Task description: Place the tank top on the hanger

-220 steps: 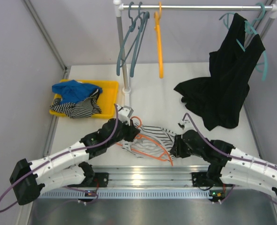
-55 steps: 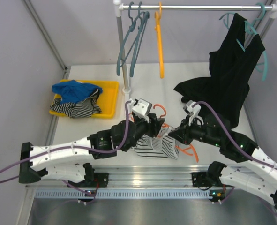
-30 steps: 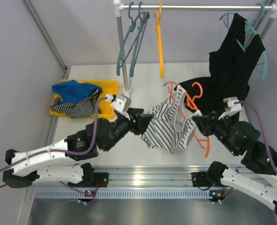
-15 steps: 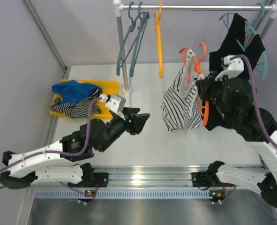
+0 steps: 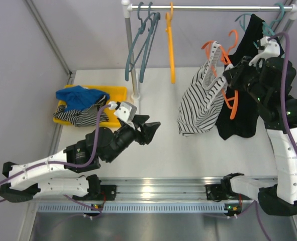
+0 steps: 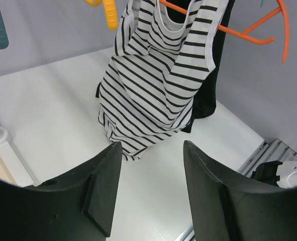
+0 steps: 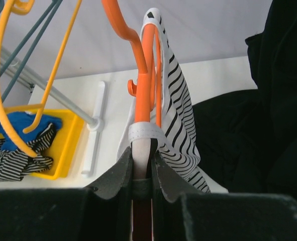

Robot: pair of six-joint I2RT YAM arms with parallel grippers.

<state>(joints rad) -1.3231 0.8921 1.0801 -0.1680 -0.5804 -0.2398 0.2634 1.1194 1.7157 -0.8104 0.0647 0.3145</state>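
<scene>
The tank top point(image 5: 201, 100), white with thin black stripes, hangs by its straps from the red-orange hanger point(image 5: 232, 98), clear of the table. My right gripper point(image 5: 234, 75) is raised high near the rail, shut on the hanger's arm together with a strap. In the right wrist view the jaws point(image 7: 143, 156) pinch the hanger point(image 7: 144, 75), and the tank top point(image 7: 174, 115) drapes to the right of it. My left gripper point(image 5: 151, 129) is well above the table, open and holding nothing. In its view the gripper point(image 6: 152, 145) faces the hanging tank top point(image 6: 153, 75) and the hanger point(image 6: 249, 35).
A clothes rail point(image 5: 213, 7) spans the back, carrying teal hangers point(image 5: 143, 40), a yellow-orange hanger point(image 5: 171, 45) and a large black garment point(image 5: 249, 95) just behind the tank top. A yellow tray point(image 5: 119, 108) at left holds blue and striped clothes.
My right arm has lifted the hanger and tank top off the table, up and right toward the rail. The left gripper rose, opened and now stays open.
</scene>
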